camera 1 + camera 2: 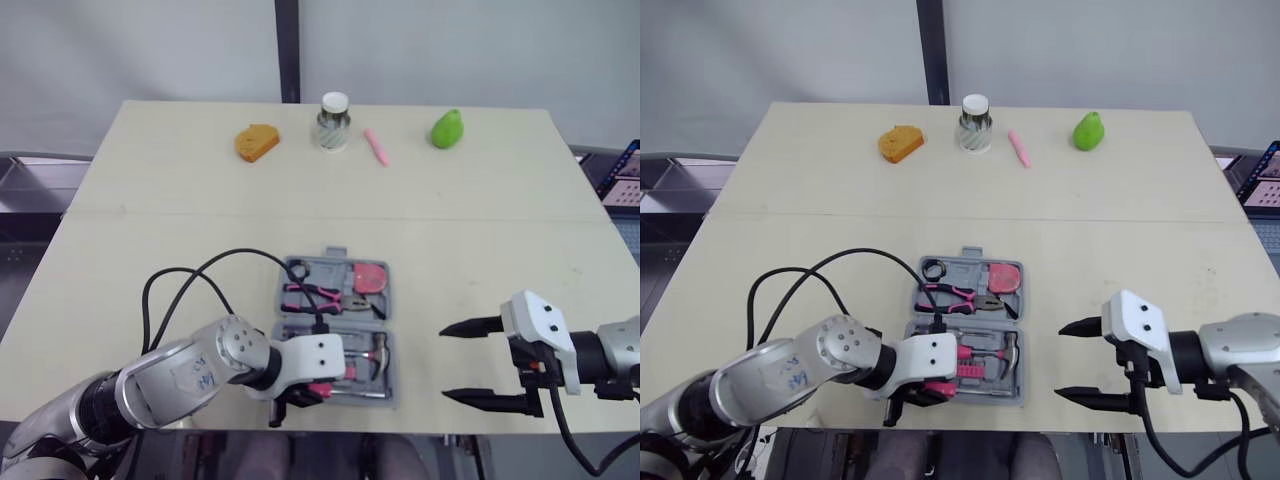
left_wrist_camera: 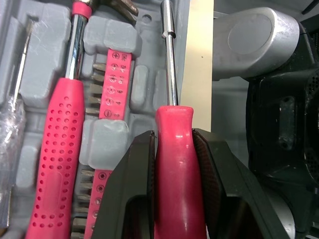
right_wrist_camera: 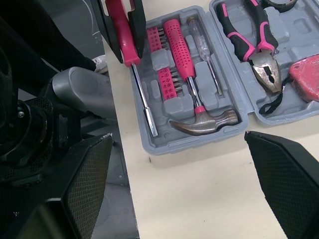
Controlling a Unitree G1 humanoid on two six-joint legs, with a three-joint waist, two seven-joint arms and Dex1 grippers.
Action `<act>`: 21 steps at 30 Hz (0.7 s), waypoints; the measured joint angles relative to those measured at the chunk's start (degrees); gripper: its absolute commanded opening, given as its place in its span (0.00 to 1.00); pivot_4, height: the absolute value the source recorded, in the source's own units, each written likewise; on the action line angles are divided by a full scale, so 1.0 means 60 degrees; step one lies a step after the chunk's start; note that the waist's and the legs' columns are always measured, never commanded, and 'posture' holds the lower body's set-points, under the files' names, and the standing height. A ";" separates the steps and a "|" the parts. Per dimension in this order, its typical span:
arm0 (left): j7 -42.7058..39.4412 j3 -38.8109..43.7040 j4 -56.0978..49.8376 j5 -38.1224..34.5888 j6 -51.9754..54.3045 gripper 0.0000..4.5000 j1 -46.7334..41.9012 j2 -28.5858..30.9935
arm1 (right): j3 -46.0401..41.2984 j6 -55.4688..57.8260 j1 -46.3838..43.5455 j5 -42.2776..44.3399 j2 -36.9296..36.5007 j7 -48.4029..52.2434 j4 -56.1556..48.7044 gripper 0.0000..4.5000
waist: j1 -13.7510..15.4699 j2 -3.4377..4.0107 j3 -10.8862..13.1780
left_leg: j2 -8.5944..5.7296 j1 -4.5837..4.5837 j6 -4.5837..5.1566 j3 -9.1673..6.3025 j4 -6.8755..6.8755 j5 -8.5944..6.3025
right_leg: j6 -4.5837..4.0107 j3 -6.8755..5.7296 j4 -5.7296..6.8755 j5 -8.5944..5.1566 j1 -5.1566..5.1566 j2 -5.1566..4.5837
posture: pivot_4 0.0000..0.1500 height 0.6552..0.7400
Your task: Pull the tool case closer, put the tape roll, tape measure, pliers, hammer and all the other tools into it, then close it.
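Observation:
The grey tool case (image 1: 390, 365) lies open at the table's near edge. In its far half sit a black tape roll (image 1: 298, 269), pink-handled pliers (image 3: 254, 45) and a pink tape measure (image 3: 304, 79). Its near half holds a hammer (image 3: 199, 114), a strip of bits (image 3: 164, 69) and a clear-handled tester (image 3: 204, 55). My left gripper (image 2: 173, 137) is shut on the pink handle of a screwdriver (image 2: 177, 169), whose shaft lies along the case's near rim. My right gripper (image 1: 447, 363) is open and holds nothing. It hovers just right of the case.
Along the far edge stand an orange bread-shaped piece (image 1: 257, 142), a lidded jar (image 1: 334, 120), a pink stick (image 1: 377, 147) and a green pear (image 1: 447, 129). A black cable (image 1: 190, 275) loops from my left arm over the table, left of the case.

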 measured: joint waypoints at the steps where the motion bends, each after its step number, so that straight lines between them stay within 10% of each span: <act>1: 0.0010 -0.0030 0.0062 0.0024 -0.0056 0.15 0.0000 -0.0004 | -0.0015 0.0000 0.0002 0.0008 0.0000 0.0000 0.0000 1.00 | 0.0000 0.0000 0.0000 | 0.0000 0.0000 0.0000 0.0000 0.0001 0.0000 | 0.0000 0.0000 0.0001 0.0000 0.0000 0.0000 | 1.00 1.00; 21: 0.0121 -0.0362 0.0660 0.0346 -0.0824 0.15 0.0002 -0.0121 | -0.0149 0.0018 0.0028 0.0033 0.0000 -0.0001 -0.0012 1.00 | -0.0001 0.0000 0.0000 | 0.0000 -0.0001 0.0001 0.0001 0.0007 -0.0001 | 0.0000 0.0000 0.0009 0.0000 -0.0002 0.0000 | 1.00 1.00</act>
